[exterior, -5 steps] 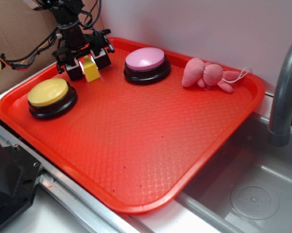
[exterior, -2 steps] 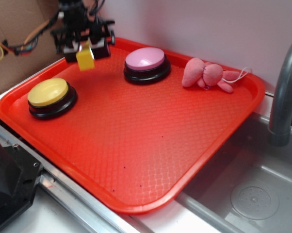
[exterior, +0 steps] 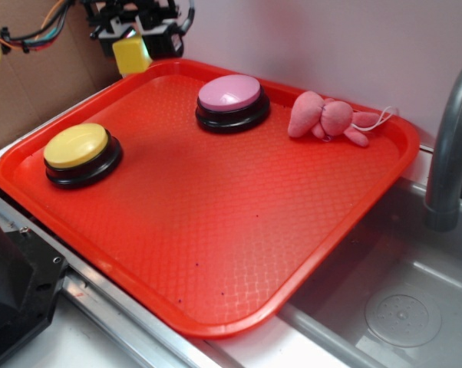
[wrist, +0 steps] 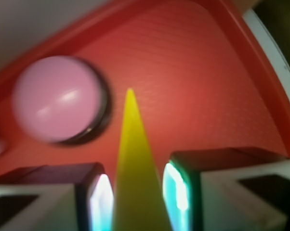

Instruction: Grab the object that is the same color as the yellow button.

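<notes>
Grab looks done: gripper point(exterior: 133, 47) fingers point(wrist: 176, 185) pinching the yellow block point(exterior: 131, 55), airborne above the tray point(exterior: 216, 253) corner. Next: just hold grip steady.

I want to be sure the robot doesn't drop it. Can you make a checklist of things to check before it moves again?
1. Yellow block sits between the end effector fingers: ok.
2. Block lifted off the red tray: ok.
3. Block matches the yellow button in color: ok.
4. Pink button and pink plush toy untouched on the tray: ok.
5. Grip tight enough: cannot tell, wrist view is blurred.
</notes>
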`<state>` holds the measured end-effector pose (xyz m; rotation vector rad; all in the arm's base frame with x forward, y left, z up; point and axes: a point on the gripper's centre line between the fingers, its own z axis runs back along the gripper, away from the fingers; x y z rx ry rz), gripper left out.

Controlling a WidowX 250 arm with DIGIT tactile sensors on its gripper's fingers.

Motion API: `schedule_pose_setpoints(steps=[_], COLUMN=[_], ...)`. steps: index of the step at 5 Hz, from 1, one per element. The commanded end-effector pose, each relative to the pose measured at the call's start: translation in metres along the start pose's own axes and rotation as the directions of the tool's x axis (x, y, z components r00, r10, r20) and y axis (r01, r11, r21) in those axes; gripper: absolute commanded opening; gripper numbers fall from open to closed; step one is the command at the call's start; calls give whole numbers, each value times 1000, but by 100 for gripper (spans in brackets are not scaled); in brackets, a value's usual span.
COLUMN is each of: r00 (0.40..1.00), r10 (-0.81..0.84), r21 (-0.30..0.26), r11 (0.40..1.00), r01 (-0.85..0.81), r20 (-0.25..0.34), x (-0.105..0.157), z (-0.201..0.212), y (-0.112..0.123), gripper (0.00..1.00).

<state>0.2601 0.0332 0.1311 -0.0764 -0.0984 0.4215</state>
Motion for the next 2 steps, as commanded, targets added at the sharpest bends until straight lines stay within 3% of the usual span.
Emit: schedule_pose_setpoints(steps=[1, 2], r00=[985, 983], r10=[-171, -184], r21=[-83, -60], r11=[982, 981], r01=[172, 183], r20=[22, -8], x=[-51, -50], z=[31, 29], y=[-17, -14], gripper=[0, 0])
